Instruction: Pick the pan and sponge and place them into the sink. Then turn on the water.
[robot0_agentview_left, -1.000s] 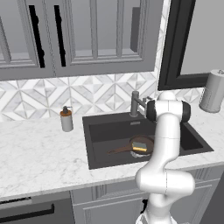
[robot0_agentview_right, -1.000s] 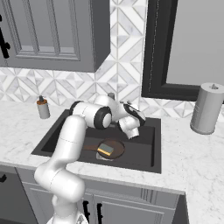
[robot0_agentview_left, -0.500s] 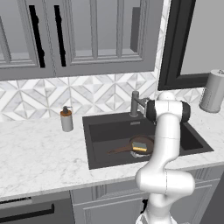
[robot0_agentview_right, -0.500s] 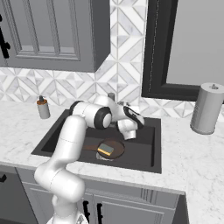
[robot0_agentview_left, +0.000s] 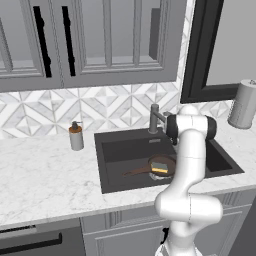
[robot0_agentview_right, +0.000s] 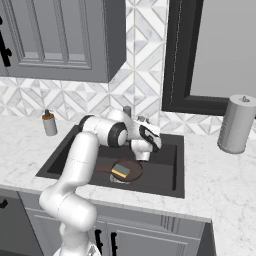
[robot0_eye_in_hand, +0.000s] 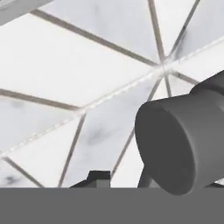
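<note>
Change since earlier: hardly any — arm and tool hold the same pose at the back of the sink, wrist turned only slightly; pan and sponge lie where they did.
Tool (robot0_agentview_right: 146, 131): raised over the rear of the basin, close to the faucet; one dark fingertip (robot0_eye_in_hand: 99, 178) rises at the bottom of the hand view, with the faucet's grey cylindrical end just beside it. Released or clenched — cannot tell; the jaws are hidden.
Faucet (robot0_agentview_left: 155, 118): grey metal, upright at the back edge of the sink, in front of the patterned tile wall (robot0_agentview_left: 120, 107); its rounded end (robot0_eye_in_hand: 183, 144) looms large in the hand view against the tiles.
Sink (robot0_agentview_left: 112, 150): dark charcoal basin set into the white marble table (robot0_agentview_left: 45, 175).
Pan (robot0_agentview_left: 159, 165): dark brown, flat on the sink floor, handle pointing left in the left base view.
Sponge (robot0_agentview_right: 120, 171): yellow body with dark top, resting inside the pan.
Soap dispenser (robot0_agentview_left: 76, 136): on the table left of the sink, near the wall.
Paper towel roll (robot0_agentview_right: 236, 124): upright on the table right of the sink, well apart from the tool.
</note>
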